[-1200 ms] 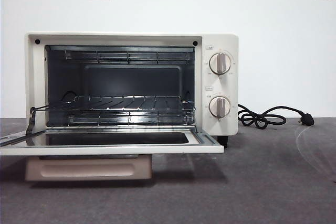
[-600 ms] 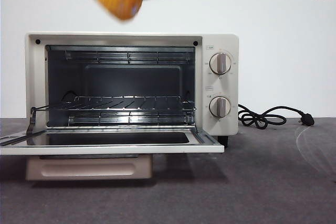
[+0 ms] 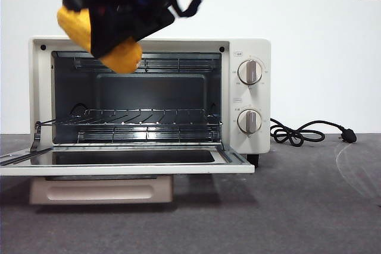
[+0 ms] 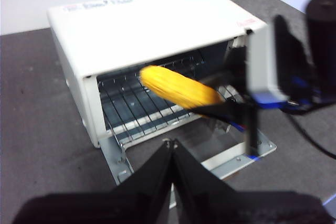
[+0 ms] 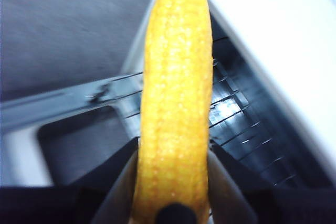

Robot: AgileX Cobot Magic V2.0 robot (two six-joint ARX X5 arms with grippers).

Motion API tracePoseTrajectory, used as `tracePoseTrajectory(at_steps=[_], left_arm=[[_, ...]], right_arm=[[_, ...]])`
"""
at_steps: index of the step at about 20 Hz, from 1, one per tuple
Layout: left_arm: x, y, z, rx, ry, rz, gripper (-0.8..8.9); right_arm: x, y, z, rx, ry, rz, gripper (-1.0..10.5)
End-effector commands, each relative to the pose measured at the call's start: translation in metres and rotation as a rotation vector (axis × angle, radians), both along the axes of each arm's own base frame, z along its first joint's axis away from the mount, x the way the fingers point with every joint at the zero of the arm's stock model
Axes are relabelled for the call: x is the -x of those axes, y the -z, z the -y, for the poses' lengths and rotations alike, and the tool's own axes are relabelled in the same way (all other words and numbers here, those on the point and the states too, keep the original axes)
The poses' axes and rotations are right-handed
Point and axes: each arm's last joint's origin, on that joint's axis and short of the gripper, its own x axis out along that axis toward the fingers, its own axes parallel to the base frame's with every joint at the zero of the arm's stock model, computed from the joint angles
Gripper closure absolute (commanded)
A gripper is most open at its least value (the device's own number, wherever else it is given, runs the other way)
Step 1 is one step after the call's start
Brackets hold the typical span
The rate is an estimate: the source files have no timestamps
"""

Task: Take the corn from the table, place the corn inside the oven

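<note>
Two arms here, but only the right gripper (image 3: 110, 25) is doing anything: it's clamped on the corn (image 5: 176, 103), holding it up in the air in front of the oven's (image 3: 149, 96) top left edge, above the dropped-open door (image 3: 125, 162). The cob's long axis runs across the oven's front, tilted down a bit to the right. Wire rack (image 3: 143, 120) sits lower and further in, so I'd guess it needs to drop and push forward, minding the top frame. Left gripper (image 4: 172, 153) hangs back with jaws together. Cord (image 3: 309, 132) lies off right on the bench (image 3: 309, 206).
</note>
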Motion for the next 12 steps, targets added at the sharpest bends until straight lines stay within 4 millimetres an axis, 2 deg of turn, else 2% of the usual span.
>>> tracePoseTrajectory(at_steps=[1, 6, 12], left_arm=[[0.001, 0.003, -0.001, 0.0, -0.007, -0.018, 8.19], [0.003, 0.006, -0.002, -0.011, -0.012, -0.043, 8.19], [0.003, 0.006, -0.002, -0.011, -0.012, -0.042, 8.19]], right_arm=[[-0.009, 0.007, -0.013, 0.106, -0.033, 0.078, 9.6], [-0.022, 0.019, -0.031, 0.238, -0.041, 0.14, 9.6], [-0.034, 0.041, -0.036, 0.384, -0.018, 0.195, 9.6]])
